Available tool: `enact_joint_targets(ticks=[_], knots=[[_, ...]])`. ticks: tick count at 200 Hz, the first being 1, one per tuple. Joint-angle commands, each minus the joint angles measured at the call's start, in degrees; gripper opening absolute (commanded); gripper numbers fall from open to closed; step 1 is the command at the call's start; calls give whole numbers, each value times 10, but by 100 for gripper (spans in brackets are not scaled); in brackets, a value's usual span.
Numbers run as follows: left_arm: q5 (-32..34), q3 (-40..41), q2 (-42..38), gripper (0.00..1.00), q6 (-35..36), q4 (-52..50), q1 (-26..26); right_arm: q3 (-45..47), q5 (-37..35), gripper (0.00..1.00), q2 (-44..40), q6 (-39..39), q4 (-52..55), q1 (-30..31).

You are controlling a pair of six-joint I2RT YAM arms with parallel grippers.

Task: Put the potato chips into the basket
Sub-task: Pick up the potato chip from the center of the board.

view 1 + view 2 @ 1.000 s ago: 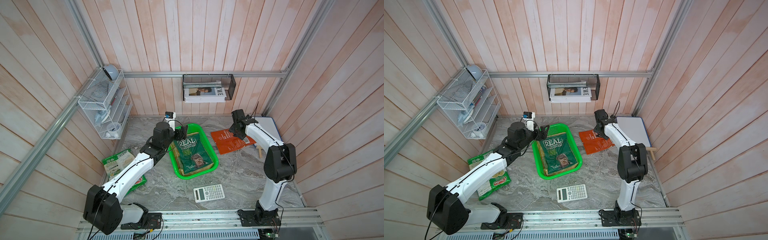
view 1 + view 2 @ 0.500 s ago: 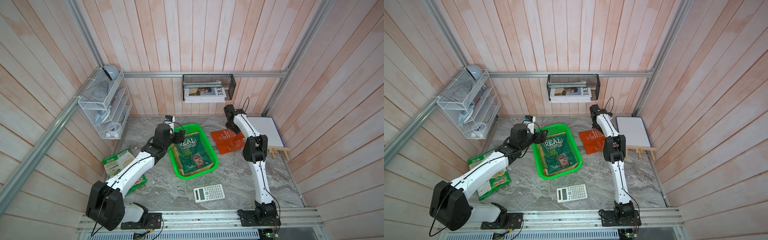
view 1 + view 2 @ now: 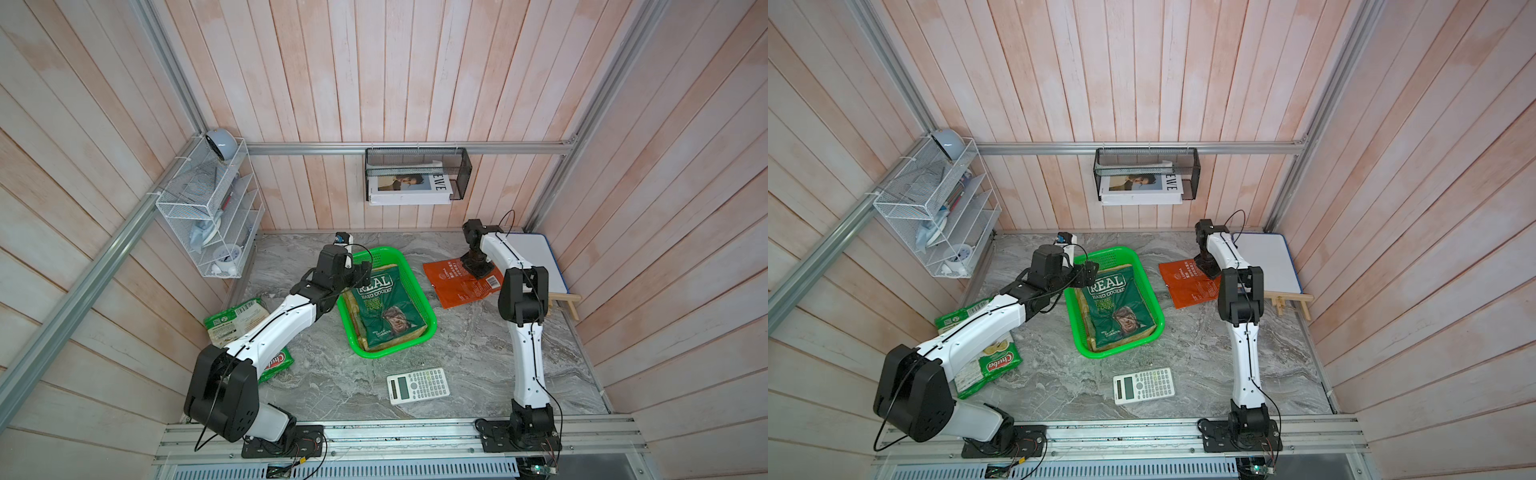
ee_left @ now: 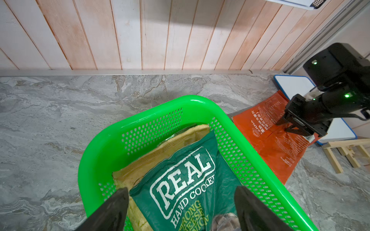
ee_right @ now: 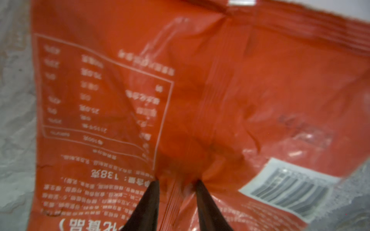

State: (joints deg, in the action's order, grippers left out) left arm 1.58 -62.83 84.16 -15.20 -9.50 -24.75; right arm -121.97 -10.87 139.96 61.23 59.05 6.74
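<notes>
R fingers [image 5: 148, 200] narrow, pinching fold of orange-red bag [image 3: 453, 286] on worktop [image 3: 465, 353]; L fingers [image 4: 112, 210] wide, empty, over basket [image 3: 390, 352]. Next: lift bag clear, carry over rim, release inside

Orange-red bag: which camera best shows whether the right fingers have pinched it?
Right wrist view: close up, the right fingers squeeze a puckered fold of the orange-red bag. Both top views show the bag flat on the table, the pinch hidden. Left wrist view shows it side-on, small.
</notes>
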Motion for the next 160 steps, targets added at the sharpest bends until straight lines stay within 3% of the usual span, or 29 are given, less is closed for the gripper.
enact_joint_targets(ticks=[1,27,78,160], knots=[[19,-23,11,88,4,-16,4,74,71,17,6,8,-73,-13],[30,-24,17,88,-1,-17,7,110,102,0,-14,5,-112,-22],[36,-24,22,88,-20,-19,13,138,131,0,-55,-23,-138,-20],[50,-20,17,88,-34,-25,19,100,49,0,-101,-63,-101,-7]])
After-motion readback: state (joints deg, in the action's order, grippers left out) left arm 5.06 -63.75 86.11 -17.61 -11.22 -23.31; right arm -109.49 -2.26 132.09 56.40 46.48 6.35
